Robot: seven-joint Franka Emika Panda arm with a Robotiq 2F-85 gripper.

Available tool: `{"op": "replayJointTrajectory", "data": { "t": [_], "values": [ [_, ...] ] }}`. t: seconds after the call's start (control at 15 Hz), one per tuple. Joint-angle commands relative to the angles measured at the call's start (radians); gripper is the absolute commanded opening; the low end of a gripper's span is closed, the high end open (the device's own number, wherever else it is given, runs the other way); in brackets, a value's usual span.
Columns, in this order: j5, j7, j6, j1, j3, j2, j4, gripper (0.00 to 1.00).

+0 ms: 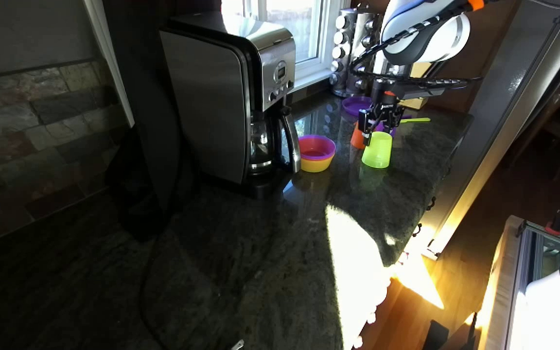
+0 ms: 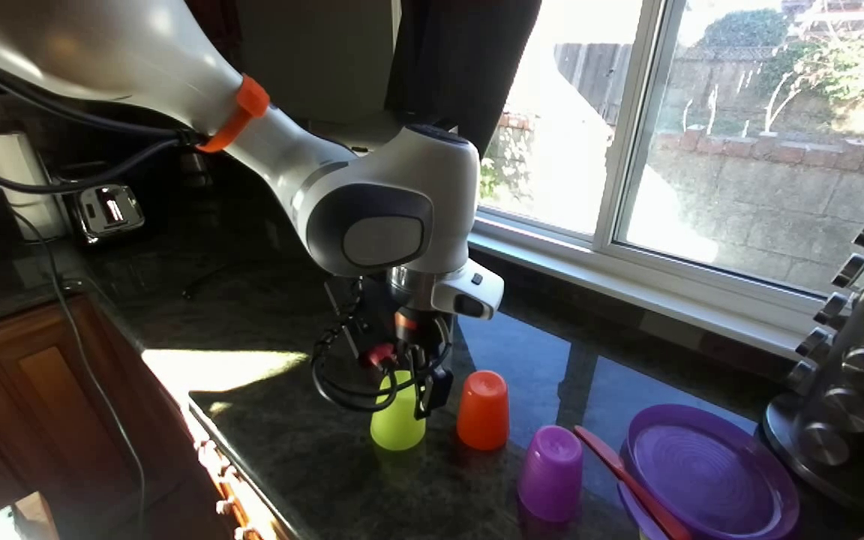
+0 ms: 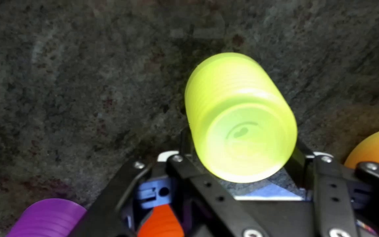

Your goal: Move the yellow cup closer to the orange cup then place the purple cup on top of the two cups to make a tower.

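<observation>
In the wrist view, the bottom edge cuts off the purple cup (image 3: 47,218) and the orange cup (image 3: 161,223), the latter partly hidden behind the pincer (image 3: 242,149); the right edge crops the bowls (image 3: 375,149).

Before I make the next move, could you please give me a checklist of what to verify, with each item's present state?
1. The gripper shut on the yellow cup: ok, jaws against both sides.
2. The yellow cup base-up: ok.
3. The orange cup base-up on the counter: ok.
4. The yellow cup close beside the orange cup: not ok, a gap shows.
5. The yellow cup's rim touching the counter: cannot tell.
6. The purple cup apart from the orange cup: ok, standing base-up.
</observation>
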Motion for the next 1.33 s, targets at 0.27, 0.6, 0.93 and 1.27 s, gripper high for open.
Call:
{"op": "replayJointTrajectory", "data": {
  "t": [0.27,0.6,0.93,1.27],
  "values": [
    [-0.031,0.192,-0.009,0.022,-0.001,-0.010,0.010,1.00],
    [-0.092,0.274,-0.030,0.002,-0.024,-0.067,-0.014,0.99],
    [-0.209,0.285,0.030,-0.038,-0.061,-0.078,-0.003,1.00],
    [-0.202,0.237,0.130,-0.051,-0.067,-0.050,0.025,1.00]
  ]
}}
